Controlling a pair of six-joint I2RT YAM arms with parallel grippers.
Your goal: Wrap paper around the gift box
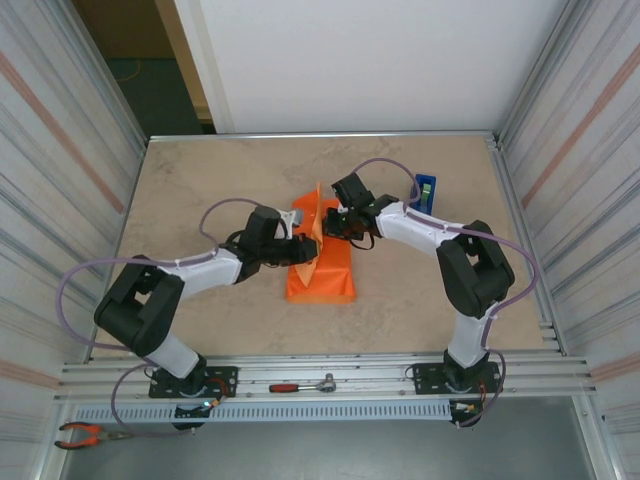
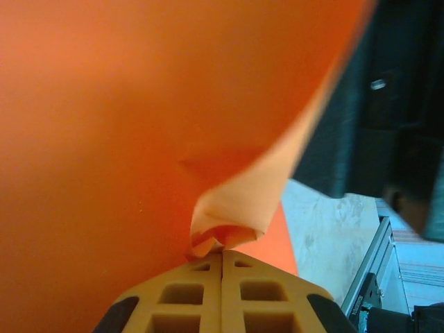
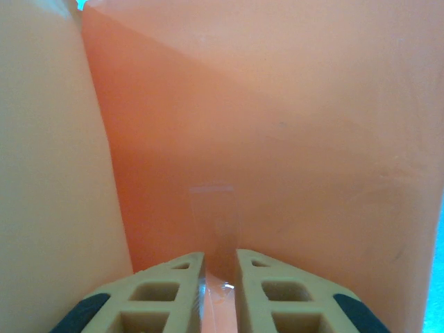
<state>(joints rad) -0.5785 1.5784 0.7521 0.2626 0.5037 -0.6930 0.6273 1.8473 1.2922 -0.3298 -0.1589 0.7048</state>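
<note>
Gift box (image 1: 322,278), a long rectangular orange-skinned block, lies lengthwise away from the arms.
At the box's far left, the left gripper (image 2: 222,254) is pinched shut on a fold of thin bright orange paper (image 2: 125,139). Just right of the box's far end, the right gripper (image 3: 219,255) sits nearer the upright flap, its jaws barely apart about a clear tape strip (image 3: 211,215); hold uncertain.

top cam high behind the arm bases (image 1: 190,380), looking down the whole tabletop (image 1: 200,200), wrist cams jammed against the same paper (image 1: 322,278)

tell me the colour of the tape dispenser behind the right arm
Blue. The tape dispenser shows best in the top external view.
</note>
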